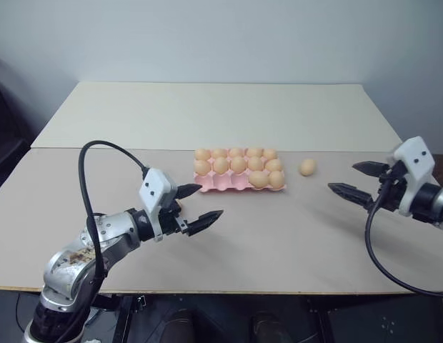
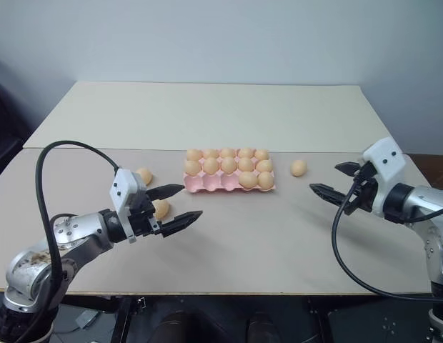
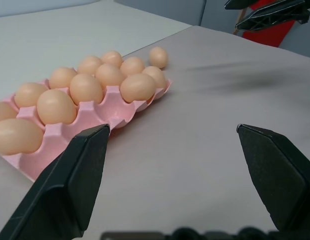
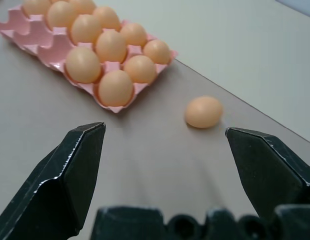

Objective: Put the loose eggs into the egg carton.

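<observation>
Egg carton is sitting mid-counter, just on the near side of the seam between the two counter panels, long side running parallel to the near edge. Back two rows are reading full; front row is holding eggs only at its right end, left cups are showing bare pink.

Three loose eggs are lying on the counter: one egg just beside the carton's right end, apart from it; one egg off the carton's left end; one egg nearer the front edge, partly hidden behind the left gripper.

Left gripper is hovering above the counter, front-left of the carton, fingers spread wide and holding nothing.

Right gripper is hanging over the counter's right side, pointing toward the right-hand egg, fingers gaping wide, empty, not touching it.
</observation>
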`<move>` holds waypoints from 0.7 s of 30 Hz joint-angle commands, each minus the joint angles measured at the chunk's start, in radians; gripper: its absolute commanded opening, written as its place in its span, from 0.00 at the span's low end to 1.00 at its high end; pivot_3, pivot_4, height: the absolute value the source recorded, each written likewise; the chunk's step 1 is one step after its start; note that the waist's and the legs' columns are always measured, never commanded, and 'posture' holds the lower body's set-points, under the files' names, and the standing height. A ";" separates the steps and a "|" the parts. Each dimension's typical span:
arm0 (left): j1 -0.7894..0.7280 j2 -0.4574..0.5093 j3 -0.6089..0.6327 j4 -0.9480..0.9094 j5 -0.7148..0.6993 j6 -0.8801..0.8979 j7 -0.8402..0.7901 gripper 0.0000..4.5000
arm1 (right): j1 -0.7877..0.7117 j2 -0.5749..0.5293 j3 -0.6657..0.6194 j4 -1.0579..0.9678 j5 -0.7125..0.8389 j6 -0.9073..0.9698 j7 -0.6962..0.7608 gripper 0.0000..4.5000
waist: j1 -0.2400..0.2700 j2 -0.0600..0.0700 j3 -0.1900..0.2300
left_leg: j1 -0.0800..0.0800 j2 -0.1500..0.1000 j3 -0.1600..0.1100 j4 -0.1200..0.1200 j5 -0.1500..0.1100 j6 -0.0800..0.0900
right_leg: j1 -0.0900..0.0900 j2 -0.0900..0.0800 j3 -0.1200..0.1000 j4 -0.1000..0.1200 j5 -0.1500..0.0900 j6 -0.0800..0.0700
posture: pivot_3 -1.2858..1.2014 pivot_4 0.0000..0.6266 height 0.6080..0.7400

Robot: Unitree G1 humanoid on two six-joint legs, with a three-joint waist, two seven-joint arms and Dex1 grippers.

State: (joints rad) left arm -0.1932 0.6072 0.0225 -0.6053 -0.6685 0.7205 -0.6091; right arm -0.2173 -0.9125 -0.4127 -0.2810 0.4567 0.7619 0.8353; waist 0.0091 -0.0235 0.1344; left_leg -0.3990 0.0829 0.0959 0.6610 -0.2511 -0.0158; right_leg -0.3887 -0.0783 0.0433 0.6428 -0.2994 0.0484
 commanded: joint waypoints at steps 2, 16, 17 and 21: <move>-0.023 -0.001 -0.024 0.016 0.016 -0.031 -0.035 0.98 | 0.029 -0.034 -0.100 -0.038 0.024 0.031 -0.023 1.00 | 0.002 0.000 0.000 | 0.000 0.000 0.000 0.000 0.000 0.000 | 0.000 0.000 0.000 0.000 0.000 0.000 | 0.52 0.24 1.00; -0.050 -0.024 -0.059 0.028 0.028 -0.043 -0.075 0.98 | -0.163 0.052 0.032 -0.024 -0.014 0.199 -0.320 1.00 | -0.009 0.000 0.000 | 0.001 0.000 0.000 0.000 0.000 0.000 | 0.000 0.000 0.000 0.001 0.000 0.000 | 0.52 0.24 1.00; -0.051 -0.027 -0.060 0.028 0.029 -0.042 -0.074 0.98 | -0.193 0.070 0.051 -0.015 -0.024 0.210 -0.345 1.00 | -0.010 0.000 0.000 | 0.001 0.000 0.000 0.000 0.000 0.000 | 0.000 0.000 0.001 0.002 0.000 0.000 | 0.52 0.24 1.00; -0.053 -0.036 -0.062 0.027 0.035 -0.040 -0.065 0.98 | -0.353 0.173 0.144 0.073 -0.074 0.274 -0.471 1.00 | -0.012 0.000 0.000 | 0.000 0.000 0.000 0.000 0.000 -0.001 | -0.001 0.001 0.000 0.002 0.000 0.000 | 0.52 0.24 1.00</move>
State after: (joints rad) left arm -0.2377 0.5754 -0.0461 -0.5539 -0.6306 0.6966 -0.6773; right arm -0.5334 -0.7447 -0.2753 -0.2177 0.4039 1.0128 0.4142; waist -0.0028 -0.0233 0.1344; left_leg -0.3997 0.0828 0.0957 0.6610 -0.2505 -0.0167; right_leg -0.3900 -0.0781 0.0438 0.6445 -0.2994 0.0484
